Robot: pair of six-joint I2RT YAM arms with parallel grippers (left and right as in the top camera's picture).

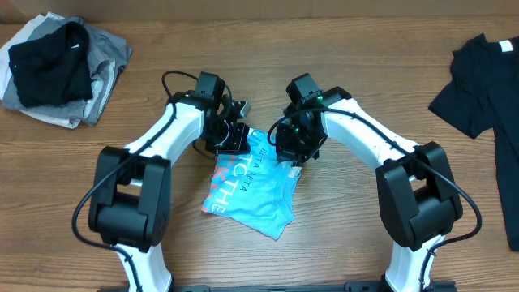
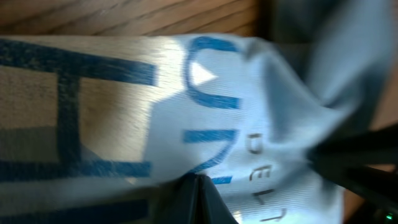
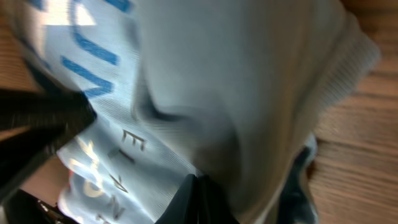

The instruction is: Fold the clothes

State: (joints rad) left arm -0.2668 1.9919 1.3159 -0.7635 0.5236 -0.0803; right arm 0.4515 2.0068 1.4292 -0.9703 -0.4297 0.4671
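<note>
Two claws on the sheet: how did each stand? — clerk

Item one, left claw: fingers together, clamped on the far left edge of the blue shirt. Item two, right claw: likewise clamped, on the far right edge of the same shirt — checker

Where did the shirt lie from them? — clerk

On the worktop, trailing from both claws back toward the arm bases. Its long axis ran from the held edge to the near hem, slanting a little to the left. Neither arm was nearer; each had its own corner — checker

Edges and open room? — clerk

Near hem free, lying between the two arm bases. Bare wood lay beyond the claws on the far side. Clothes pile at far left, black shirt at far right, both well apart from the work. Judgement: carrying the held edge over toward the near hem had room enough; the arms themselves crowded the sides — checker
</note>
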